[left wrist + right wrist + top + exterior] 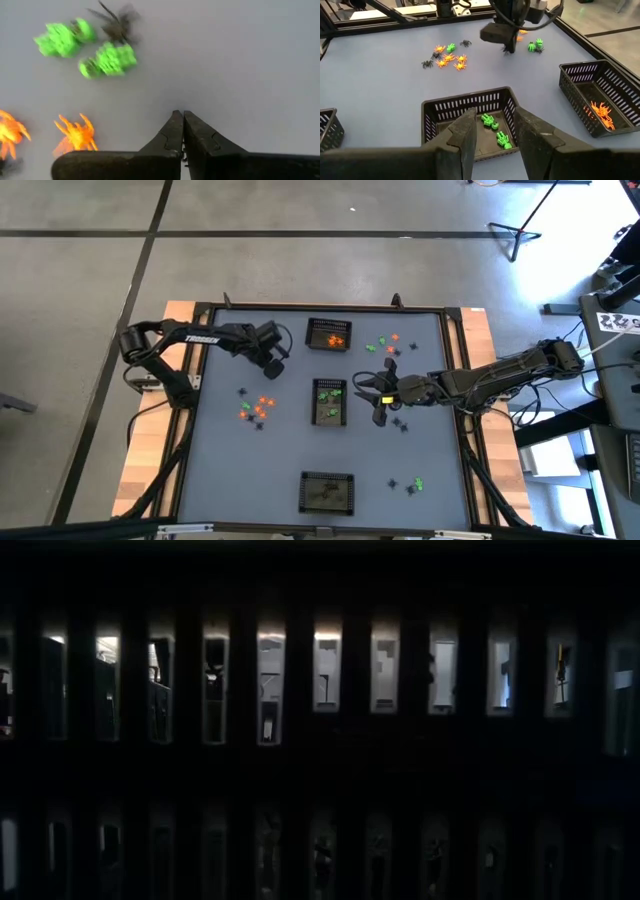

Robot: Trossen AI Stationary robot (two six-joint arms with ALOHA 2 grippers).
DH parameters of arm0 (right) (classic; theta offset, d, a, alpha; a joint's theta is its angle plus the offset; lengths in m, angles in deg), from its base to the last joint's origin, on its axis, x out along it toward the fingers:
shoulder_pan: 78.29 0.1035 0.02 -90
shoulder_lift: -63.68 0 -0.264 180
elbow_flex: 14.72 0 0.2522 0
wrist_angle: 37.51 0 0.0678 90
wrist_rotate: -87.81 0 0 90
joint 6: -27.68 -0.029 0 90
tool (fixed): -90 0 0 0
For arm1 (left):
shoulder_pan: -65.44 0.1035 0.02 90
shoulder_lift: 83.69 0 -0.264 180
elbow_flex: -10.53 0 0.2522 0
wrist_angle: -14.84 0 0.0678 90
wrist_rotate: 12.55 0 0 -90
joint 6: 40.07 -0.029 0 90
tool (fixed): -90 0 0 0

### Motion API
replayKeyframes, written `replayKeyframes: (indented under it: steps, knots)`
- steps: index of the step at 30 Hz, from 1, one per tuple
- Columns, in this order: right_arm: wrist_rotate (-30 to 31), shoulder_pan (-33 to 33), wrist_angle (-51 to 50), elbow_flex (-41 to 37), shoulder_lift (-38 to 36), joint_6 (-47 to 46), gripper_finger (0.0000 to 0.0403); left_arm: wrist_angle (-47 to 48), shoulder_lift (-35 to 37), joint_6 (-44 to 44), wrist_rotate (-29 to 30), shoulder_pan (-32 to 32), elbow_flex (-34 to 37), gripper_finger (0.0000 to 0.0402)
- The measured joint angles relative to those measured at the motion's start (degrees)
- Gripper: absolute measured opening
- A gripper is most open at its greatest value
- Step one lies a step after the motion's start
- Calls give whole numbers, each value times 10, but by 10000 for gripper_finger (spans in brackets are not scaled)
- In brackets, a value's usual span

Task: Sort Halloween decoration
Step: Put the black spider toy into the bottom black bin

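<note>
pincers first: the left pincer point(181, 131) was closed tip to tip with nothing visible between its fingers, hanging over bare bench point(280, 430) near the orange-filled basket point(328, 335). in its wrist view, two green trinkets point(107, 61) and a black spider point(117, 22) beside them were blurred, and an orange spider point(75, 135) lay close by; another orange one was cut off at the frame edge. the right pincer point(492, 135) stood partly open and empty, just beside the middle basket point(329, 401).

the low view was almost wholly blocked by dark mesh bars, so nothing on the bench could be made out there. which way each trinket pointed was too small to tell from above; the green ones near the left pincer lay with their long axes roughly parallel.

the middle basket held green pieces point(495, 131). the far basket held orange pieces point(601, 111). the near basket point(327, 492) looked dark inside, its contents unclear. loose decorations lay in clusters: an orange-and-black group point(257, 408) on the left side, a mixed group point(385, 345) near the right arm, and a few point(412, 484) by the near right corner.
</note>
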Motion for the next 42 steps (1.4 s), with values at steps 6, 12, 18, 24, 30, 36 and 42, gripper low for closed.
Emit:
replayKeyframes:
  steps: [6,12,18,24,30,36,42]
  knots:
    - [0,0,1,0,0,0,129,2,52,5,8,-34,-27,0]
    - [-7,0,33,-1,5,-1,129,-40,115,27,38,-106,-34,0]
    - [-79,0,222,-35,67,13,129,-128,142,36,93,-215,-34,0]
    - [-94,-13,370,-50,153,20,129,-199,146,41,186,-311,-34,0]
    - [-151,-35,498,-49,228,-7,129,-291,143,28,254,-391,-34,0]
    - [-178,-38,544,-36,269,-13,129,-374,127,11,289,-455,-35,0]
    - [-248,-37,543,8,296,-31,129,-414,82,10,346,-500,-35,0]
